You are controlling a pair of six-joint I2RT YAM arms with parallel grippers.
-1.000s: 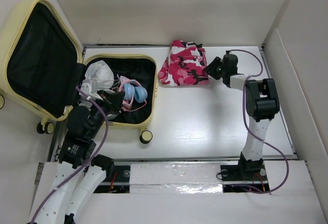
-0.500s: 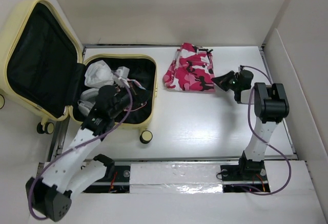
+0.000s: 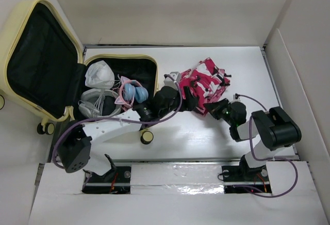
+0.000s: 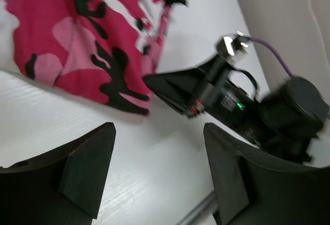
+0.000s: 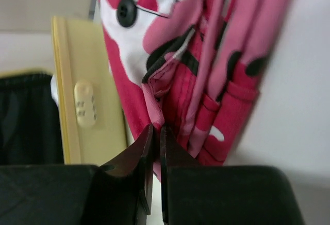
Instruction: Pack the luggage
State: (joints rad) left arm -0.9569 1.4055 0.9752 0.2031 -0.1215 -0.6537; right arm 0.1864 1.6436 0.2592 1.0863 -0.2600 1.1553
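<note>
The luggage (image 3: pixel 149 63) lies open at the left, a pale yellow shell with black lining and its lid (image 3: pixel 41 55) tipped back; its yellow side (image 5: pixel 87 132) also fills the left of the right wrist view. A pink camouflage garment (image 3: pixel 206 83) (image 4: pixel 67 45) (image 5: pixel 206 55) lies bunched on the white table just right of the luggage. My left gripper (image 3: pixel 192 101) (image 4: pixel 159 130) is open at the garment's near-left edge, with only bare table between its fingers. My right gripper (image 3: pixel 219 107) (image 4: pixel 149 79) (image 5: pixel 156 127) is shut on a fold at the garment's near edge.
Inside the luggage lie a white crumpled bag (image 3: pixel 100 73), blue and pink headphones (image 3: pixel 131 92) and a white coiled item (image 3: pixel 95 104). A luggage wheel (image 3: pixel 147 136) sticks out under my left arm. White walls (image 3: pixel 289 81) close in the table at the back and right.
My left arm swung out of the luggage to the right and its gripper opened by the garment. My right gripper came nearer, and the garment shifted and bunched with it.
</note>
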